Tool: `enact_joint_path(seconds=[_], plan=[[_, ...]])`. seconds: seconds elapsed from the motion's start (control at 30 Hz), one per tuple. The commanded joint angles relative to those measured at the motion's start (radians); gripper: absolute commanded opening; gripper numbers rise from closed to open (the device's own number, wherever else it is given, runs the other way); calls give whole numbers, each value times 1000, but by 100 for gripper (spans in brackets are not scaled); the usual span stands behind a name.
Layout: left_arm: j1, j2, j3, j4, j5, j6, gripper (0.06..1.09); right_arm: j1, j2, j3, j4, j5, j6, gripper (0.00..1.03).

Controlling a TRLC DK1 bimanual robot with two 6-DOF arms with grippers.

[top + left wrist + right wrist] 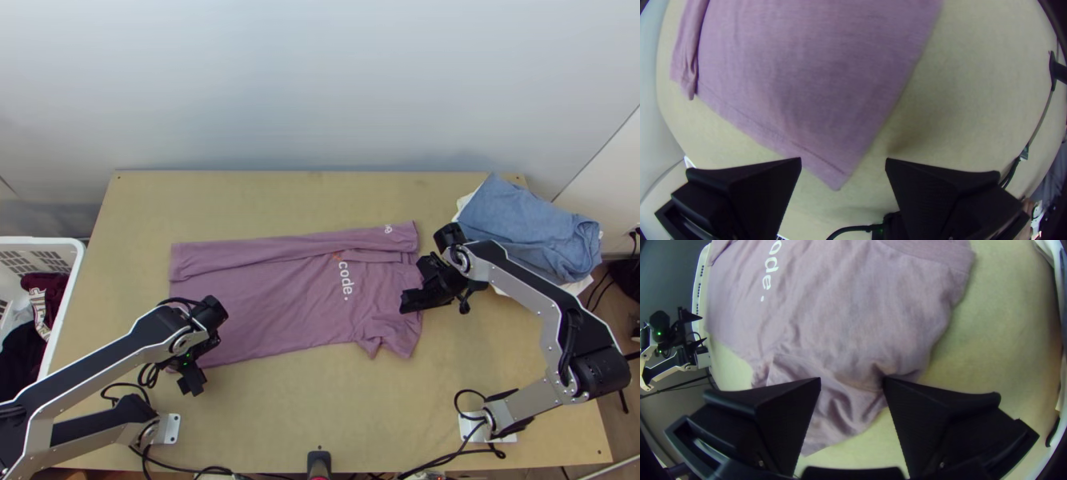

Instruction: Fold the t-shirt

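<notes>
Holding nothing, my left gripper point(192, 384) and right gripper point(408, 302) gape wide; white lettering point(346, 280) marks the mauve t-shirt point(272, 312).

A mauve shirt point(296, 300) is laid out on the wooden table point(280, 408) between the left claw point(192, 381) and the right claw point(411, 302). Its far side, beyond both claws, is folded over in a long strip (slightly wrinkled). Its near hem corner is partly covered by the left arm, just by the left claw. The collar end is overlapped by the right claw, and the near sleeve is spread on the near side of that claw. Blue cloth point(520, 224) is heaped beyond and to the right of the right claw. Dark clothes point(46, 290) are held in a white basket point(40, 241), left of the left claw.
</notes>
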Motion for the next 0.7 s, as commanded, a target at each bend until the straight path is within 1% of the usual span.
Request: enact_joint_path(seconds=[0.0,0.13,0.3,0.33,0.4,0.47,0.53,0.57,0.6,0.63,0.67], plan=[[16,8,-3,5,1,18,98,5,-1,0,8,21,13,57],[19,8,-17,20,1,32,97,24,-6,-3,8,24,32,55],[39,10,-20,53,-1,47,94,53,-21,-15,14,39,32,40],[47,11,-20,57,-1,55,91,53,-24,-15,16,39,32,37],[61,20,-20,60,1,70,91,53,-24,-16,20,39,32,30],[68,24,-24,74,1,84,89,53,-27,-20,23,39,32,29],[68,28,-24,77,1,87,89,55,-30,-23,29,39,32,24],[68,28,-23,79,1,87,88,56,-34,-27,34,39,32,23],[68,28,-20,79,1,87,87,59,-35,-29,37,39,32,21],[68,28,-18,80,1,88,83,61,-35,-30,37,41,32,20],[70,27,-17,82,1,91,83,61,-35,-30,39,41,32,17]])
